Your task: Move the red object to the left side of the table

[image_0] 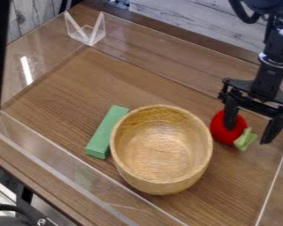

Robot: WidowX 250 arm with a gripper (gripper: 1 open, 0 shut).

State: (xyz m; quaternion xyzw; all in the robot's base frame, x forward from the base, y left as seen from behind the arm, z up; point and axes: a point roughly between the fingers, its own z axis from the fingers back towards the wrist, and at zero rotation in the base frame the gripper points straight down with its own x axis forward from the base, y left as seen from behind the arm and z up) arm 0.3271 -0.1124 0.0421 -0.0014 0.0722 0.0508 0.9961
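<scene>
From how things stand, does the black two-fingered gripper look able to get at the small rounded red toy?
Probably yes: the black gripper is open right at the red toy, one finger over it, and the wooden bowl lies to the side.

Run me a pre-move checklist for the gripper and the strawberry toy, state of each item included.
1. Gripper open: ok, its two fingers stand well apart.
2. Fingers lined up with the red strawberry toy: not ok, one finger overlaps the toy in view while the other stands well off to its right.
3. Toy in the grip: not ok, nothing is clamped.
4. Toy free of the wooden bowl: cannot tell, their edges come very close in this view.
5. Green block outside the space between the fingers: ok, it lies on the other side of the bowl.
</scene>
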